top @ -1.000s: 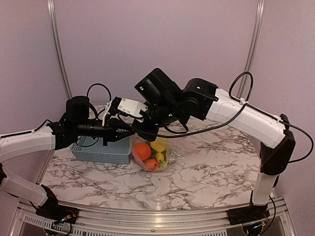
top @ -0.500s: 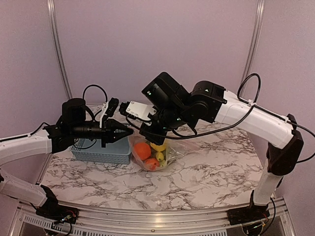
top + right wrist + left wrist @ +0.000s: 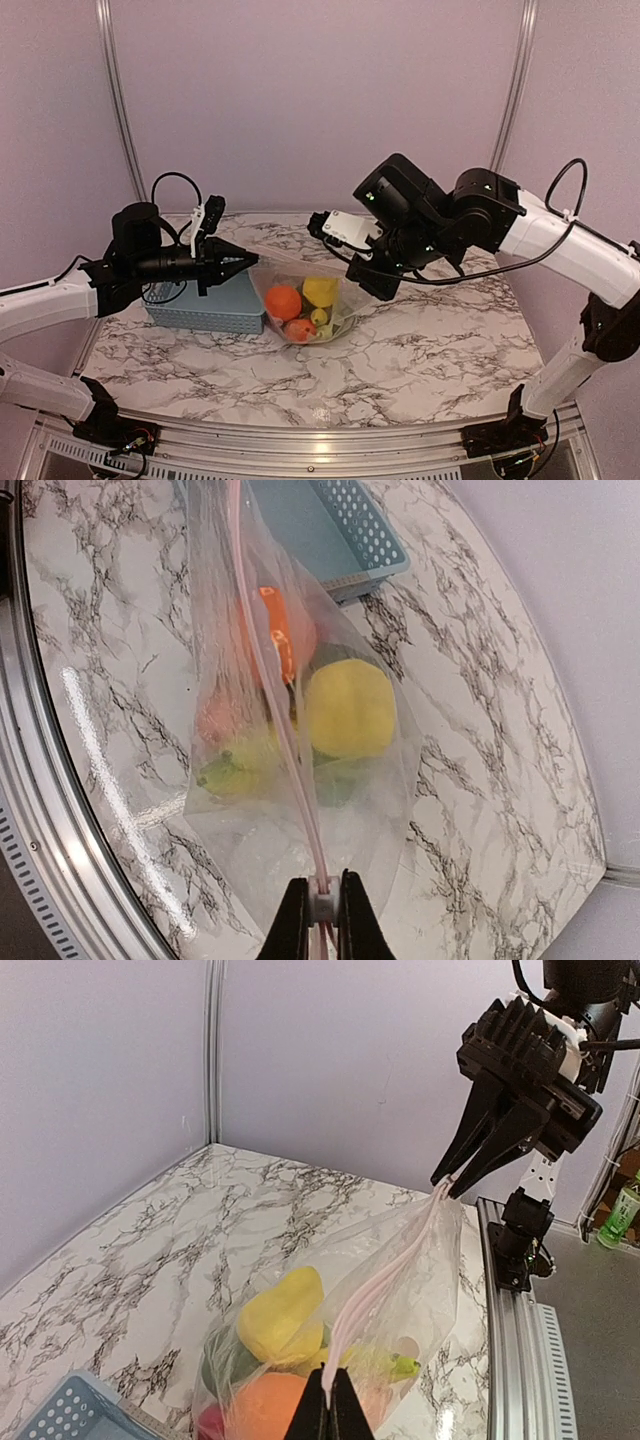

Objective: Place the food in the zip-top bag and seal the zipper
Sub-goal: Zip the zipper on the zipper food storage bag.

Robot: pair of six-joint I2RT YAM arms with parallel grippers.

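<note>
The clear zip-top bag (image 3: pixel 310 300) hangs stretched between my two grippers above the marble table. Inside show an orange (image 3: pixel 283 301), a yellow lemon (image 3: pixel 321 291), a banana (image 3: pixel 385 1365) and a red piece (image 3: pixel 299 329). My left gripper (image 3: pixel 252 262) is shut on the left end of the pinkish zipper (image 3: pixel 385 1280). My right gripper (image 3: pixel 385 285) is shut on the zipper's white slider (image 3: pixel 323 885) at the right end. In the right wrist view the zipper (image 3: pixel 285 740) runs straight away from the jaws with the bag (image 3: pixel 300 710) hanging below.
The grey-blue perforated basket (image 3: pixel 205 308) stands on the table just left of the bag, under my left arm; it also shows in the right wrist view (image 3: pixel 330 535). The marble table's rounded front edge (image 3: pixel 300 425) has a metal rail.
My right gripper has moved well to the right along the zipper and my left gripper has drawn back left. The bag's mouth is now stretched taut between them.
</note>
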